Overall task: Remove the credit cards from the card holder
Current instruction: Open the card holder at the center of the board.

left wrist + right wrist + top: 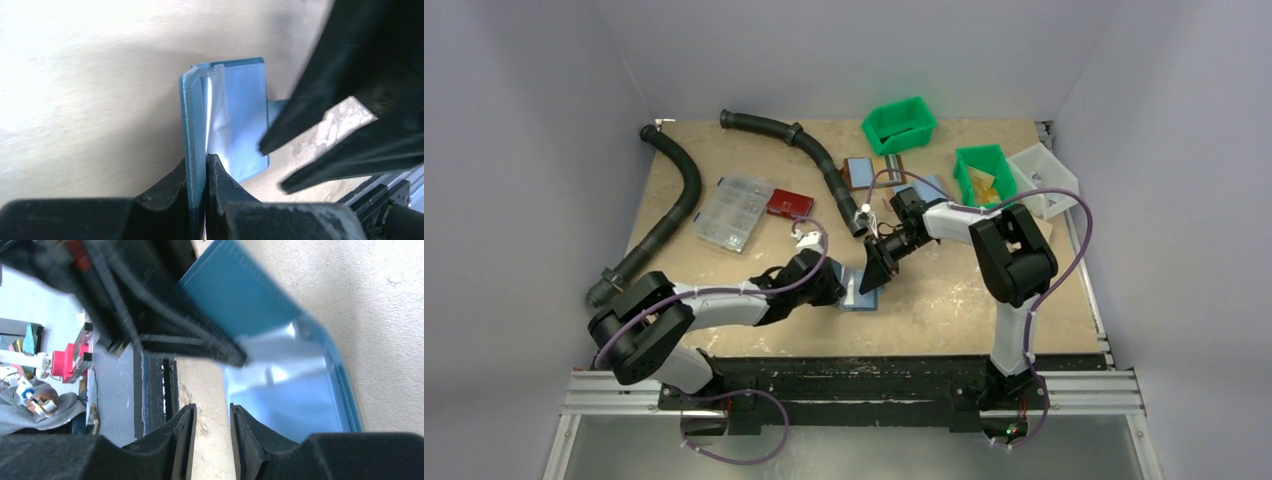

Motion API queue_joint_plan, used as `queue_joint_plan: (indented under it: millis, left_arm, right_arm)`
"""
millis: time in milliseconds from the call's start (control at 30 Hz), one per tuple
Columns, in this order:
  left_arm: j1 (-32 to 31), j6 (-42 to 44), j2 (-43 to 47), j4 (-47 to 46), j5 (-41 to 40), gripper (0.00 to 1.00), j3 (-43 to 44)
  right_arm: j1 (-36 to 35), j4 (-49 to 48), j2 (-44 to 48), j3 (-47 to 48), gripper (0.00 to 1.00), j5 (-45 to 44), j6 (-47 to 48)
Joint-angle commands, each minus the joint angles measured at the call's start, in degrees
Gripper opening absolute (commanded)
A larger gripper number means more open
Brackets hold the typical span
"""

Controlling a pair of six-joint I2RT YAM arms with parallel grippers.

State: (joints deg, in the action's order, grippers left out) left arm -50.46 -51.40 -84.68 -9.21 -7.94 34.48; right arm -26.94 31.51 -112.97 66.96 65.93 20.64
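The card holder [861, 296] lies opened on the table between the two arms, dark blue outside with light-blue pockets [242, 120] inside. One of its flaps stands on edge, and my left gripper [197, 160] is shut on that flap's lower edge. My right gripper [212, 408] hovers just beside the holder [285, 390] with its jaws apart and only bare table between them. In the left wrist view its dark fingers [300, 135] reach in over the open pockets. In the top view both grippers, left [840, 290] and right [872, 278], meet at the holder. The credit cards are hidden.
Two green bins [900, 124] [984, 172] and a white bin [1044, 176] stand at the back right, with other blue holders [860, 172] near them. A clear organiser box [732, 210], a red box [789, 202] and black hoses [674, 200] lie to the left. The table's near edge is close in front of the holder.
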Motion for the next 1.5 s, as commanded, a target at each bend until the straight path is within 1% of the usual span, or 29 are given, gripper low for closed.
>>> queue_joint_plan:
  millis: [0,67,167,233,267,300,367,433,500,533,700,733,900,967,1000,1033,1100,1200,1267,1333,1367,1467]
  left_arm:
    - [5.0,-6.0,2.9,-13.9,6.9,0.05,-8.3]
    - [6.2,-8.1,2.3,-19.4,9.2,0.06,-11.4]
    - [6.6,-9.7,-0.5,-25.2,12.7,0.11,-12.8]
    - [6.8,-10.6,-2.2,-28.0,14.5,0.16,-13.1]
    - [7.0,-10.7,-2.7,-28.2,15.0,0.17,-13.0]
    - [7.1,-10.8,-2.9,-27.7,15.0,0.21,-12.8]
    - [7.2,-10.4,-2.2,-23.7,13.2,0.3,-11.9]
    - [7.2,-9.2,-0.5,-16.5,9.6,0.39,-10.1]
    - [7.2,-7.4,1.3,-8.1,5.0,0.44,-7.9]
    - [7.2,-6.5,2.2,-4.6,2.7,0.45,-6.9]
    - [7.2,-3.0,5.7,8.7,-6.6,0.45,-3.6]
    - [7.2,-2.2,6.3,10.6,-7.3,0.45,-2.9]
    - [7.1,2.6,9.5,13.7,-6.7,0.45,-0.8]
    - [7.2,4.1,10.9,16.3,-7.5,0.42,0.7]
    - [7.2,4.9,11.9,17.2,-7.7,0.39,1.3]
    - [7.2,5.7,13.4,17.6,-7.5,0.37,1.6]
    - [7.2,7.6,17.1,16.7,-5.6,0.33,1.5]
    - [7.1,10.5,22.5,14.5,-1.0,0.29,1.3]
    - [7.2,11.2,25.7,13.8,1.6,0.29,1.7]
    - [7.2,11.0,27.4,12.1,5.0,0.28,2.1]
    - [7.1,10.6,27.9,10.6,8.3,0.28,2.2]
    - [4.8,8.1,27.3,4.0,14.0,0.29,2.6]
  right_arm:
    - [1.0,7.1,3.3,3.3,0.4,-0.6,8.5]
    - [1.2,7.2,4.3,3.1,0.42,-2.7,9.5]
    - [1.2,4.1,5.1,1.8,0.43,-8.2,6.8]
    - [1.2,0.8,5.1,0.7,0.42,-12.4,3.7]
    - [1.2,-0.7,5.1,0.2,0.42,-14.4,2.3]
    - [1.2,-2.0,5.1,-0.3,0.42,-16.0,0.7]
    - [1.2,-3.6,5.1,-0.6,0.42,-19.3,-1.5]
    - [1.2,-4.4,5.1,-0.8,0.42,-20.7,-2.3]
    - [1.2,-4.3,5.3,-0.8,0.43,-20.8,-2.4]
    - [1.2,-4.2,5.4,-0.7,0.43,-20.6,-2.4]
    - [1.2,-3.8,5.8,-0.6,0.45,-19.9,-2.2]
    - [1.2,-3.8,5.7,-0.6,0.45,-19.8,-2.3]
    - [1.2,-3.8,5.0,-0.5,0.45,-17.5,-3.2]
    - [1.2,-3.7,4.7,-0.4,0.44,-16.3,-3.5]
    - [1.2,-3.8,4.6,-0.4,0.44,-11.4,-3.9]
    - [1.2,-3.9,4.7,-0.4,0.43,-15.6,-4.1]
    - [1.2,-4.2,4.9,-0.4,0.41,-16.0,-4.3]
    - [1.2,-4.4,5.4,-0.4,0.34,-15.7,-4.5]
    - [1.2,-4.6,5.8,-0.6,0.28,-15.9,-4.6]
    - [1.2,-4.9,5.9,-0.7,0.23,-16.5,-4.9]
    - [1.2,-5.2,5.9,-0.8,0.21,-16.7,-4.9]
    - [1.1,-5.6,5.4,-0.9,0.19,-17.6,-5.4]
